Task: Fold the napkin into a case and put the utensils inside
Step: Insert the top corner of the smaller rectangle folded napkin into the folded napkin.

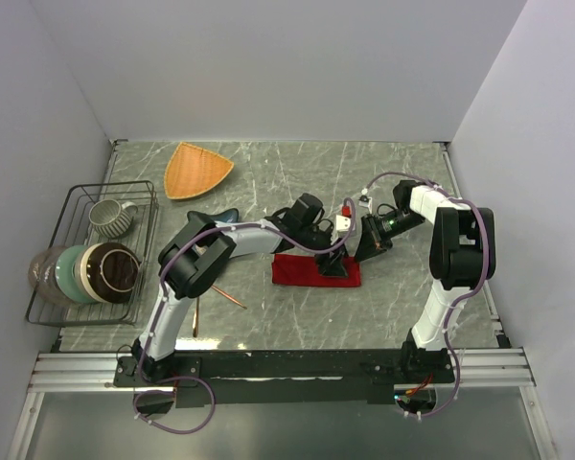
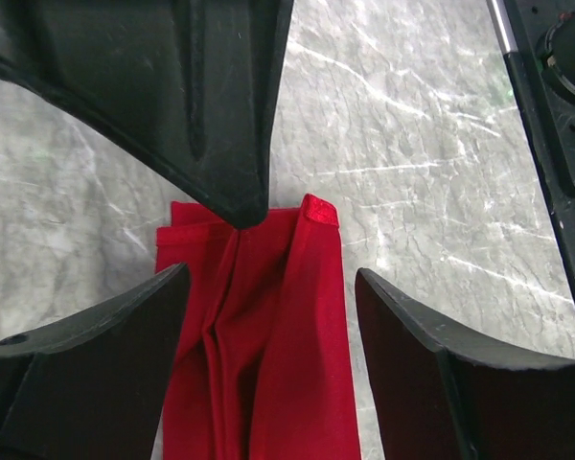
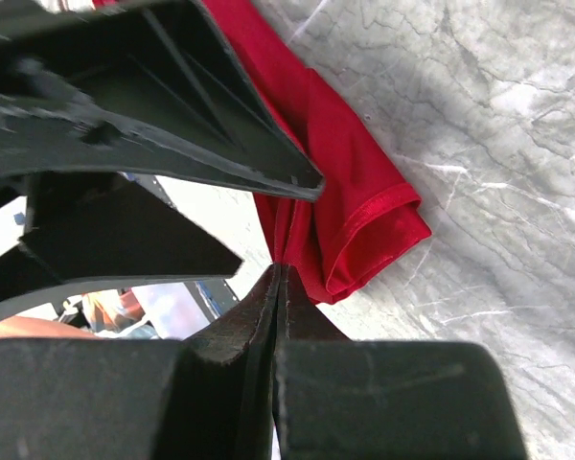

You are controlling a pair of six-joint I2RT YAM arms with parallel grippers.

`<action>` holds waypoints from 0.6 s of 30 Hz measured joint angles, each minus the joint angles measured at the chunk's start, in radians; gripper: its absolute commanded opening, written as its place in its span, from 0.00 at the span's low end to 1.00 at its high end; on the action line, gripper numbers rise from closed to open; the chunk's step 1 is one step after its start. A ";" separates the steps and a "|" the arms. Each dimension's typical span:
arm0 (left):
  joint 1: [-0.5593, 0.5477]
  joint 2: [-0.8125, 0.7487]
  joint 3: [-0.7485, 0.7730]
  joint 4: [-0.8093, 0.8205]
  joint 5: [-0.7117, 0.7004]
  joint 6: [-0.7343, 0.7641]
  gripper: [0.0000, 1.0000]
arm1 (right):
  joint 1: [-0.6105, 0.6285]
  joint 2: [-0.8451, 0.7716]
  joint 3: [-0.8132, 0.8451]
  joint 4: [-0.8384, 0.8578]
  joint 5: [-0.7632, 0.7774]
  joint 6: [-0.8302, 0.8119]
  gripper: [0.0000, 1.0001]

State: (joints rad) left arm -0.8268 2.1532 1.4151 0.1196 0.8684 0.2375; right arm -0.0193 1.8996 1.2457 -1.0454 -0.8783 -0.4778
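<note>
Top external: the napkin (image 1: 292, 271) lies as a narrow red strip on the table (image 1: 297, 321). Left wrist: left gripper (image 2: 271, 278) gapes astride it, gripping nothing. Right wrist: right gripper (image 3: 280, 268), closed, pinches an end fold; soft, light cloth, probably best held by hems.

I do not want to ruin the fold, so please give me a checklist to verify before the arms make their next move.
1. Napkin folded into a narrow strip: ok, some creases show.
2. Right gripper shut on the napkin's end: ok.
3. Left gripper open, one finger on each side of the napkin: ok.
4. Grippers apart from each other: cannot tell, they are very close.
5. Pocket opening ready: cannot tell.
6. Utensils inside: not ok, they lie on the table, away from the napkin.
</note>
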 measured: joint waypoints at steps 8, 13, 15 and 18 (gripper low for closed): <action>-0.010 0.011 0.005 -0.035 -0.005 0.017 0.61 | 0.000 0.000 0.000 -0.019 -0.014 -0.021 0.00; -0.012 0.011 0.001 -0.020 -0.024 0.012 0.36 | 0.000 0.000 0.000 -0.027 -0.030 -0.034 0.00; -0.013 0.010 -0.006 -0.010 -0.033 0.008 0.30 | 0.000 0.000 0.000 -0.030 -0.033 -0.037 0.01; -0.014 0.003 -0.023 -0.003 -0.041 0.003 0.25 | 0.000 0.000 0.000 -0.032 -0.033 -0.036 0.18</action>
State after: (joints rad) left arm -0.8410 2.1563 1.3926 0.1162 0.8272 0.2409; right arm -0.0196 1.8996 1.2457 -1.0775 -0.9115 -0.5140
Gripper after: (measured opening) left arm 0.290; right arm 0.033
